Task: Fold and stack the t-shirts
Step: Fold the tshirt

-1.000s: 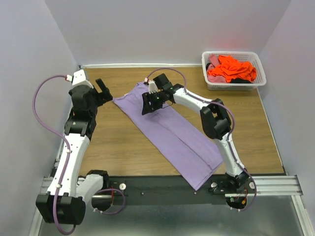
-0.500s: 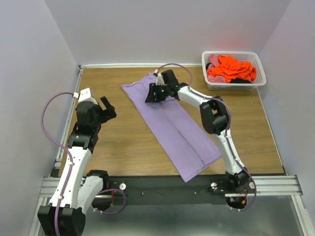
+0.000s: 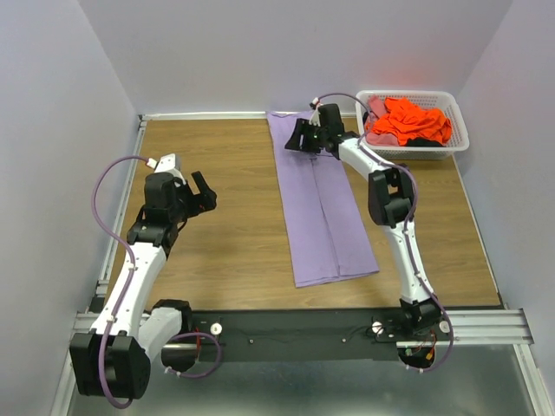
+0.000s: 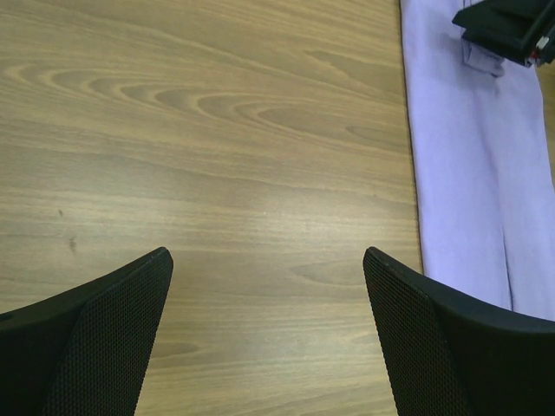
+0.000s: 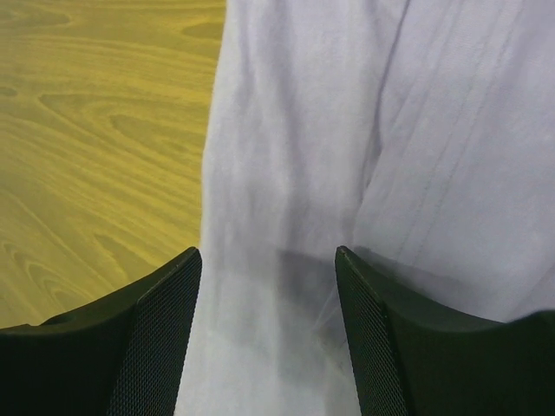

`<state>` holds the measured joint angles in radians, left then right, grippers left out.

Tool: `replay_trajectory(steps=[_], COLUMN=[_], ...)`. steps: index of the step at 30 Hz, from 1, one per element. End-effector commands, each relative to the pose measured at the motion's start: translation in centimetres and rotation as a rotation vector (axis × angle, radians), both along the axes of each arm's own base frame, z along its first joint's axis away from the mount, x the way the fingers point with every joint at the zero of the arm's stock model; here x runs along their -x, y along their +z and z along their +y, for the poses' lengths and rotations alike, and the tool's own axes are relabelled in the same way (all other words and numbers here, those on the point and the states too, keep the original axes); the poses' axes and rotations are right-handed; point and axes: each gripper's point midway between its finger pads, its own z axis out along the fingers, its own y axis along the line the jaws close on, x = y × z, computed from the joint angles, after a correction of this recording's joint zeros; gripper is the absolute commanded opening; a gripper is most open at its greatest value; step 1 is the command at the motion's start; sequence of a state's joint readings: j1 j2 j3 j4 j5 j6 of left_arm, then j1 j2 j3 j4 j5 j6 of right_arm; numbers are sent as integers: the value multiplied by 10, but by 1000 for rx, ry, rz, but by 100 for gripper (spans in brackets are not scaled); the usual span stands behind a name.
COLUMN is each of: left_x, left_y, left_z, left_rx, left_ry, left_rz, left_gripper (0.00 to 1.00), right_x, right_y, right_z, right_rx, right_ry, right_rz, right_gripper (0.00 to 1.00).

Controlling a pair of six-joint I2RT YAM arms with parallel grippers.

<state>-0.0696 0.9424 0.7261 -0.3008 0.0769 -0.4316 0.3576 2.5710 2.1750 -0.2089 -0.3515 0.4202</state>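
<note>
Purple t-shirt (image 3: 319,212) lies flat on the table (image 3: 230,243), folded into a long strip running from the back wall toward the arms. Right end effector (image 3: 301,139) is over its far end, fingers partly apart, cloth beneath, nothing visibly pinched. Left end effector (image 3: 203,192) is spread wide and empty, well left of the shirt. Orange t-shirts (image 3: 408,121) are heaped in the white basket (image 3: 413,152).

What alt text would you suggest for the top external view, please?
A lavender t-shirt lies in a long narrow strip across a wooden table, with the right tool open over its far end. The left tool hangs open above bare wood, and a white basket of orange and pink shirts sits in the far right corner.
</note>
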Motion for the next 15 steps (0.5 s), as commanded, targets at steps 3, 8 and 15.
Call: replay_trajectory(steps=[3, 8, 15], left_x=[-4, -5, 5], left_y=[1, -7, -29], left_z=[-17, -30, -66], left_rx=[12, -2, 40], left_ry=[-101, -130, -192], left_rz=[-42, -22, 44], left_gripper=[98, 98, 98], right_x=[21, 72, 195], right_y=[74, 78, 55], right_z=[1, -35, -81], right_rx=[13, 98, 192], right_ry=[20, -34, 8], right_rz=[-96, -48, 153], right_gripper=[70, 70, 57])
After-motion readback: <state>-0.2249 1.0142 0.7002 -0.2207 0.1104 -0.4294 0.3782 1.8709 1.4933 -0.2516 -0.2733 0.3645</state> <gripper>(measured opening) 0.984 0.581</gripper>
